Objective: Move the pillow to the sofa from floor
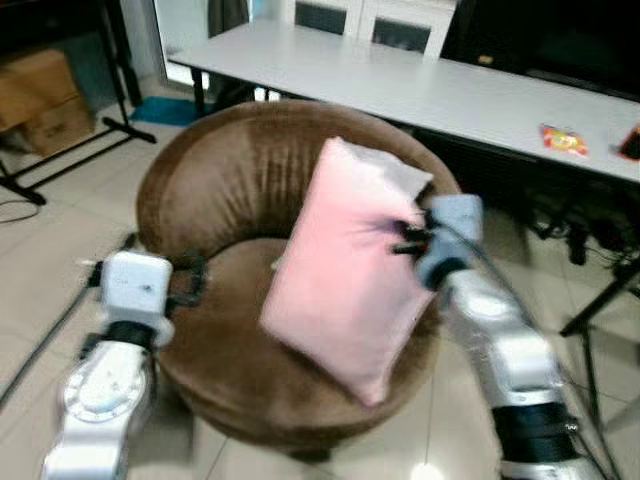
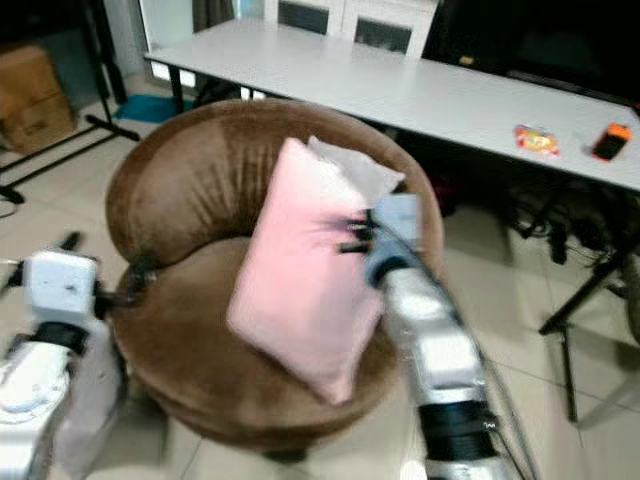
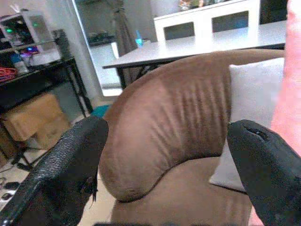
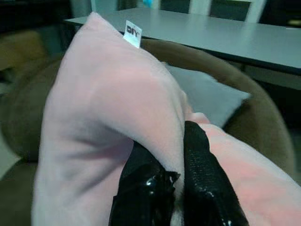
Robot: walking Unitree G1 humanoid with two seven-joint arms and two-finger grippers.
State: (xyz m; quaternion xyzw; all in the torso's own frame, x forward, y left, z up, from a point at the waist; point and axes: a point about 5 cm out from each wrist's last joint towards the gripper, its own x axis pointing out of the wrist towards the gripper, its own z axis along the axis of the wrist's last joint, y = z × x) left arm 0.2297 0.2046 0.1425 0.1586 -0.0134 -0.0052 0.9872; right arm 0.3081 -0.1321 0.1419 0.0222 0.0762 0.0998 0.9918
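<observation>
Your right hand (image 1: 408, 238) pinches the pink pillow (image 1: 345, 270) above the brown sofa (image 1: 215, 190). Lower it onto the seat before letting go; left hand (image 3: 164, 155) waits wide open.

Soft, even indoor light is seen in both head views, brightest on the white table (image 1: 420, 85) at twelve o'clock, where mild glare is cast. Slight blur is spread over everything, worst at the lower edges. The floor (image 1: 60, 260) is faintly glossy. The right wrist view is dimmer, possibly shaded.
</observation>
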